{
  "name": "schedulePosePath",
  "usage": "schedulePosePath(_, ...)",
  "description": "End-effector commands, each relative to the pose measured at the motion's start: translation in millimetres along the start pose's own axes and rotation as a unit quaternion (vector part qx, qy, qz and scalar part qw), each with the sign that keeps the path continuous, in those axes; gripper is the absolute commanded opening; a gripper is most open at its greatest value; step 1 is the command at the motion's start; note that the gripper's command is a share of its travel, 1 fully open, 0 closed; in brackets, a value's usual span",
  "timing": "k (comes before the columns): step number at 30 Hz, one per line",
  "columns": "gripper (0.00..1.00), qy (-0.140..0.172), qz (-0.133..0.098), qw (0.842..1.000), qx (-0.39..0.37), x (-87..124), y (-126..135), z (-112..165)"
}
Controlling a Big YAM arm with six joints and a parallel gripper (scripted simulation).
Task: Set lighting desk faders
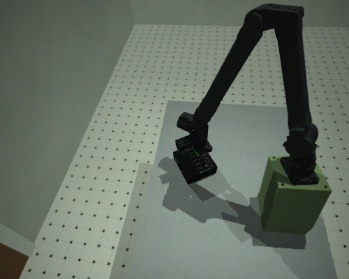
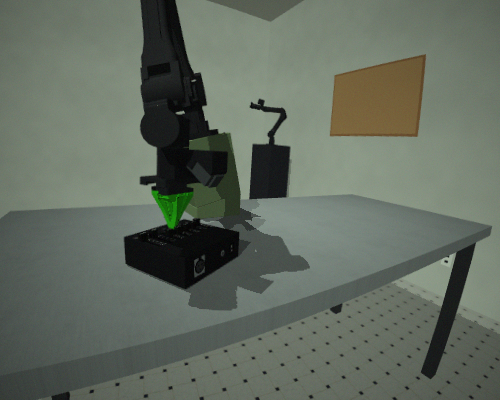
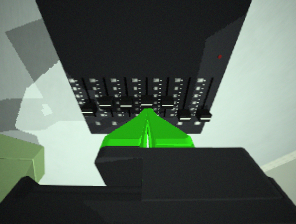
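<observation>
lighting desk (image 2: 181, 252) is standing on the table (image 2: 364, 235), slots running away from the wrist | fader cap (image 3: 147, 104) is lying just ahead of the tip | gripper (image 3: 147, 131) is pressing closed, empty, aligned along that slot

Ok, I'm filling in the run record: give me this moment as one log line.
end effector: shut, holds nothing | tip at a middle fader cap | lighting desk: on its feet on table

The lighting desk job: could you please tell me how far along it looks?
The lighting desk stands flat on the table. The shut gripper has its tip at one middle fader cap, apparently pushing it. Exact levels are unreadable, so both settings remain unconfirmed.
</observation>
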State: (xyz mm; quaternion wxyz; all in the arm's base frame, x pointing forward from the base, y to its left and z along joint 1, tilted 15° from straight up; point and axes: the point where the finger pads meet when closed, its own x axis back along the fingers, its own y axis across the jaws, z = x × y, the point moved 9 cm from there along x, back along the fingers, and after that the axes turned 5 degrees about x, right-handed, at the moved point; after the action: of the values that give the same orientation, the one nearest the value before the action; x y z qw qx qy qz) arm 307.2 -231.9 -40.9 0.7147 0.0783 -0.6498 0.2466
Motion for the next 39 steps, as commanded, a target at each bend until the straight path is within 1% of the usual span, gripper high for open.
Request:
schedulePosePath(1, 0.00, -0.008, 0.007, 1.000, 0.004, 2.5, -6.9, -14.3)
schedulePosePath(16, 0.00, -0.008, 0.006, 1.000, 0.004, 1.9, -6.4, -14.4)
schedulePosePath(39, 0.00, -0.009, 0.008, 1.000, 0.003, 3.3, -8.1, -22.7)
